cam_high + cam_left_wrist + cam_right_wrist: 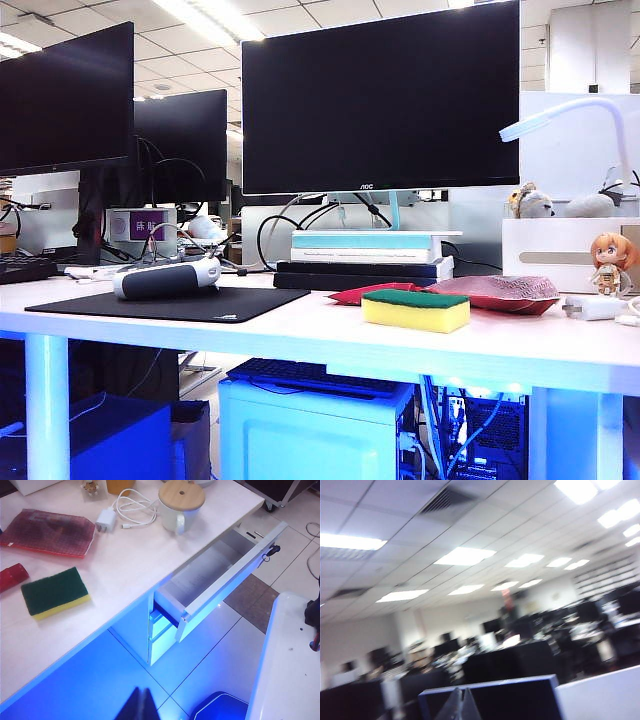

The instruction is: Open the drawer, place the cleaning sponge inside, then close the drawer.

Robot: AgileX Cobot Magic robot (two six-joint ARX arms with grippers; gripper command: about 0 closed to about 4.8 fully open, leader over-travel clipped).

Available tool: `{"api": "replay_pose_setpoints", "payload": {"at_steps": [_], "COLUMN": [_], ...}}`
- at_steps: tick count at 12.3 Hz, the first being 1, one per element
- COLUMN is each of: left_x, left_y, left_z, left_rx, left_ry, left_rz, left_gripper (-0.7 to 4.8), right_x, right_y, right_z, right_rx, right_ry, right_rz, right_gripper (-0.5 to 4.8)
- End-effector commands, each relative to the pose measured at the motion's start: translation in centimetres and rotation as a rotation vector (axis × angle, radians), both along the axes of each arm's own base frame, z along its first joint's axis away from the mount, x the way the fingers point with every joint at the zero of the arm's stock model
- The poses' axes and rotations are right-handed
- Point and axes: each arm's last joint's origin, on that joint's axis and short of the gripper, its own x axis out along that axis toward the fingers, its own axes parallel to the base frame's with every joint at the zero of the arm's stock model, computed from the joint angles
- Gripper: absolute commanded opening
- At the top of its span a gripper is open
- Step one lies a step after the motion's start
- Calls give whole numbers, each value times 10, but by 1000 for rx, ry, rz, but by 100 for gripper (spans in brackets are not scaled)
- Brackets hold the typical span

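The cleaning sponge lay green side up on the white desk, untouched, with a red packet at its two o'clock in the exterior view. The drawer stood pulled open, its far end cut off from sight. The left gripper, fingertips pressed together and holding nothing, hung over the floor well clear of the desk. The right gripper, likewise closed and empty, pointed at a blurred office ceiling. Neither arm appeared in the exterior view.
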Motion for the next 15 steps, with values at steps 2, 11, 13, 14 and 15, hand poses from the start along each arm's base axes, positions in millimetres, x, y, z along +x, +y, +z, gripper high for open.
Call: {"api": "replay_pose_setpoints", "payload": {"at_steps": [2, 11, 13, 14, 15], "left_x": [0, 1, 1, 1, 1], "left_y": [0, -1, -1, -1, -1], "left_z": [3, 5, 5, 5, 5], "left_rx": [-17, -33, -33, -33, -35], "left_ry": [-15, -30, -30, -30, -33], "left_rz": [-3, -5, -5, -5, -5], "left_gripper": [-5, -5, -5, -5, -5], "right_x": [-9, -75, -84, -80, -53], "right_y": [7, 71, 72, 59, 35], "right_z": [26, 92, 95, 90, 78], "right_rx": [-38, -116, 32, 118, 8], "right_ry": [99, -126, -155, -130, 62], "right_rz": [-185, -102, -288, -561, -719], "right_gripper": [-6, -6, -6, -6, -6]}}
